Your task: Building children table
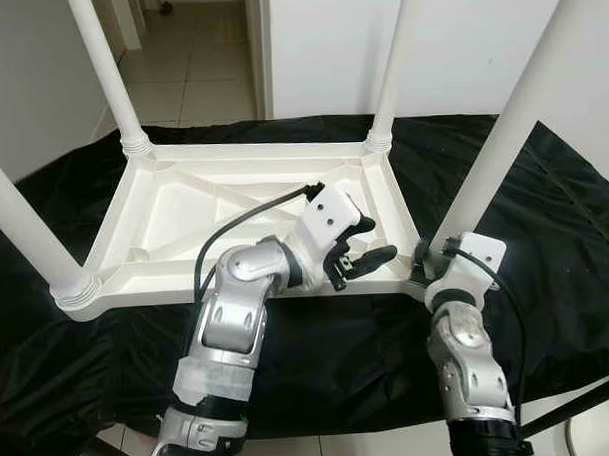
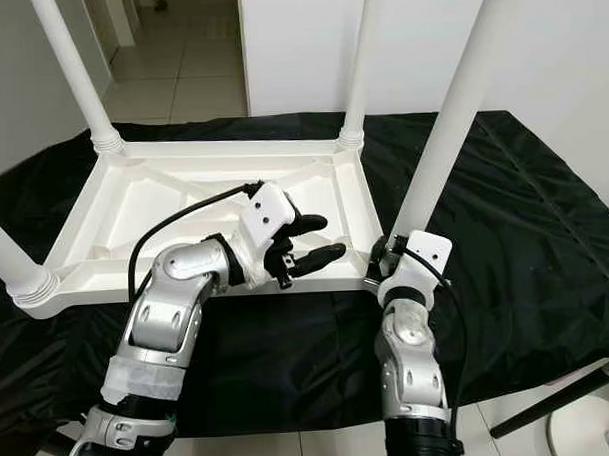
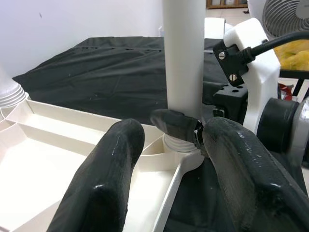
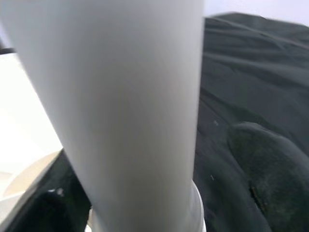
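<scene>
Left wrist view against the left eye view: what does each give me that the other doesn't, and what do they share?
The left wrist view adds a close look at the ribbed collar where the near right leg meets its socket, plus a fan behind. The left eye view adds the whole upturned tabletop, the other three legs and both arms. Shared: the right gripper, jaws open around that leg's base, and the left gripper, jaws open, beside it.

— What are the arms like?
— Jointed silver metal shells, black collars lower down, white plastic wrist housings with small dark screws.
— And beyond the housings?
— Long glossy black rubbery fingers (image 3: 104, 183); black cables loop behind them.
</scene>
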Controlling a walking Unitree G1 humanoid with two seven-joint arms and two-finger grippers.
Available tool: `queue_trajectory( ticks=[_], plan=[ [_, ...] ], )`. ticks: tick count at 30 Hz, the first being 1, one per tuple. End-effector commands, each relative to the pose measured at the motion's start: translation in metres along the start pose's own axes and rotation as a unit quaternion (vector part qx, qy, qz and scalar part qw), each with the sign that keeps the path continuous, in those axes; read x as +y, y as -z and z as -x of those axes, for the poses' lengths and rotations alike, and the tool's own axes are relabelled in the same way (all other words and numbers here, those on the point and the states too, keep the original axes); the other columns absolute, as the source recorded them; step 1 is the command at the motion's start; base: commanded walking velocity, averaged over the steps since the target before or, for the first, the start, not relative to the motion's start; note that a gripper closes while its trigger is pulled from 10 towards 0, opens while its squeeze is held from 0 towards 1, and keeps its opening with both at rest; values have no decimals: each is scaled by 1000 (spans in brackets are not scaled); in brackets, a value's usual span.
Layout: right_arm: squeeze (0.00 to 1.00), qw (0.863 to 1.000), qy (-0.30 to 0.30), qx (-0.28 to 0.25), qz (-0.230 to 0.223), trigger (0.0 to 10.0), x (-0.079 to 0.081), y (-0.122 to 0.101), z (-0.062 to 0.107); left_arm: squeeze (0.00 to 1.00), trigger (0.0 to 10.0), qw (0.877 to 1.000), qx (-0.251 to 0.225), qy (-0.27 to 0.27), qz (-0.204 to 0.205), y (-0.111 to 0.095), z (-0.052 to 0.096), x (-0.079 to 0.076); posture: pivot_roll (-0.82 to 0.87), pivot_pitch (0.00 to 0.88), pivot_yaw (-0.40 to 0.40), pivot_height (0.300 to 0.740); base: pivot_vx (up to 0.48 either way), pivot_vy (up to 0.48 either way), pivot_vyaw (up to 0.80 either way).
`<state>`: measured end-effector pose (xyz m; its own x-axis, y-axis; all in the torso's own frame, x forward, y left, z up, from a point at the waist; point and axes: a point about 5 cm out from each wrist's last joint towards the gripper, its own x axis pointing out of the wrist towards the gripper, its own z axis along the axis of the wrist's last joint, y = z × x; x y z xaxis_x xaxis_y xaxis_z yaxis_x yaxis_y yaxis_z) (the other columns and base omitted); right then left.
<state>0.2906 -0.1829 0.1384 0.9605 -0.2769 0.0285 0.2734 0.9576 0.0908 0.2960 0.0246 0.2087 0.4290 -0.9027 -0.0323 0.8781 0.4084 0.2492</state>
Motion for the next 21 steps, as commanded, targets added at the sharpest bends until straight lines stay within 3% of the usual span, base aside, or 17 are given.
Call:
queue_trajectory(
  ticks=[1, 4, 5, 12, 17, 19, 21],
  plan=[
    [1000, 1000, -21, 0, -1, 10000, -1, -2, 1, 0, 10000, 991, -3, -131, -3, 0, 2, 13, -64, 0, 3, 740, 0, 0, 0],
    [1000, 998, -60, -4, 5, 10000, -3, -4, -1, 0, 10000, 991, -1, -133, -5, 0, 3, 14, -63, 0, 7, 740, 0, 0, 0],
    [0, 994, -109, 5, 4, 10000, -4, -5, -4, 0, 10000, 991, 1, -133, -6, 1, 5, 15, -62, 0, 7, 740, 0, 0, 0],
    [0, 978, -200, -5, 50, 10000, -4, -9, -13, 0, 10000, 991, 2, -132, -7, 1, 4, 15, -63, 0, 12, 740, 0, 0, 0],
    [0, 973, -224, -12, 60, 10000, -3, -11, -15, 0, 10000, 991, 1, -132, -8, 1, 4, 15, -62, 0, 13, 740, 0, 0, 0],
    [0, 958, -275, -20, 77, 10000, 1, -14, -19, 0, 10000, 991, 0, -130, -9, 1, 3, 15, -62, 0, 18, 740, 0, 0, 0],
    [0, 958, -275, -20, 77, 10000, 1, -14, -19, 0, 10000, 991, 0, -130, -9, 1, 3, 15, -62, 0, 18, 740, 0, 0, 0]
  ],
)
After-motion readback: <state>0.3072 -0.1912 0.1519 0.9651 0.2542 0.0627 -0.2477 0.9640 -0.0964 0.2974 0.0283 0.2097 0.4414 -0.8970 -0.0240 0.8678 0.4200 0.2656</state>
